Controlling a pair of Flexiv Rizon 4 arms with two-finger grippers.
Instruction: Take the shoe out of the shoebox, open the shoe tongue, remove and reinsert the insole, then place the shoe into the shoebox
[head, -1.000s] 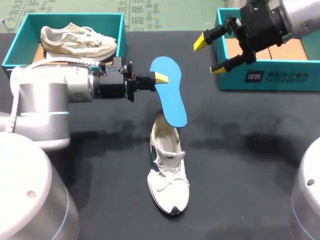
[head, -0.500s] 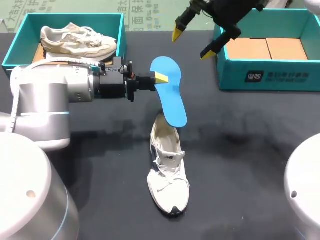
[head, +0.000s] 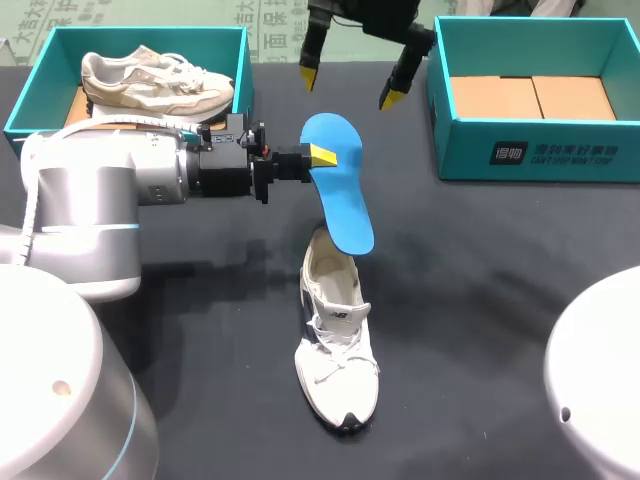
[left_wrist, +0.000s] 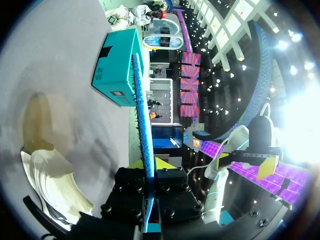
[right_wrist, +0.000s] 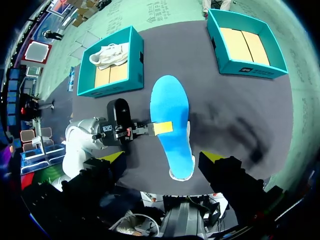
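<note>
My left gripper (head: 320, 156) pinches the blue insole (head: 343, 200) by one side and holds it broad face up over the white shoe (head: 338, 355) on the table, which I judge handy for sliding it back in. My right gripper (head: 348, 88) hangs above it with fingers spread, seemingly ready to help. The empty shoebox (head: 530, 165) waits at right.

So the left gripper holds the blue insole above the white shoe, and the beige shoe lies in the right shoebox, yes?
No: the head view shows the beige shoe in the left shoebox. The left gripper holds the blue insole above the white shoe.
</note>
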